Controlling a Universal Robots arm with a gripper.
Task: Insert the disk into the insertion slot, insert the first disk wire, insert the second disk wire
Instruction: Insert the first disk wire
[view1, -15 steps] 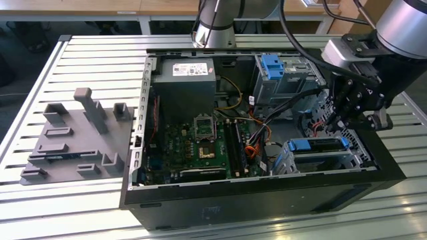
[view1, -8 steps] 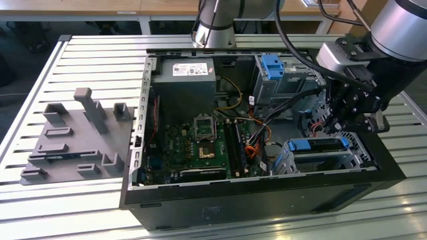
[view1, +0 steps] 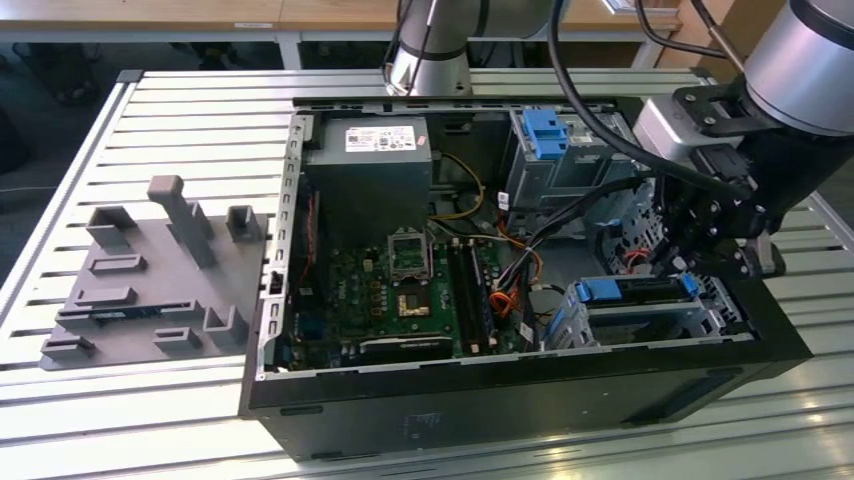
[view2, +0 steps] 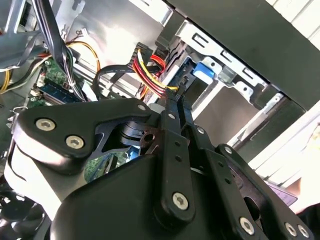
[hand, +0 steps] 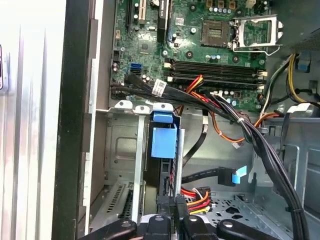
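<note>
Arm (view1: 801, 70) angled into case (view1: 534, 400), tool (hand: 175, 205) apparently pinching wire (hand: 199, 201) beside disk (hand: 164, 142)

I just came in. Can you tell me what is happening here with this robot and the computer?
A robot arm works inside an open computer case lying on a slatted table. The disk, in its blue caddy, already sits in the insertion slot. The gripper is down beside that slot and appears shut on the end of a disk wire, a red, yellow and black bundle. Whether it is plugged in cannot be seen.
</note>
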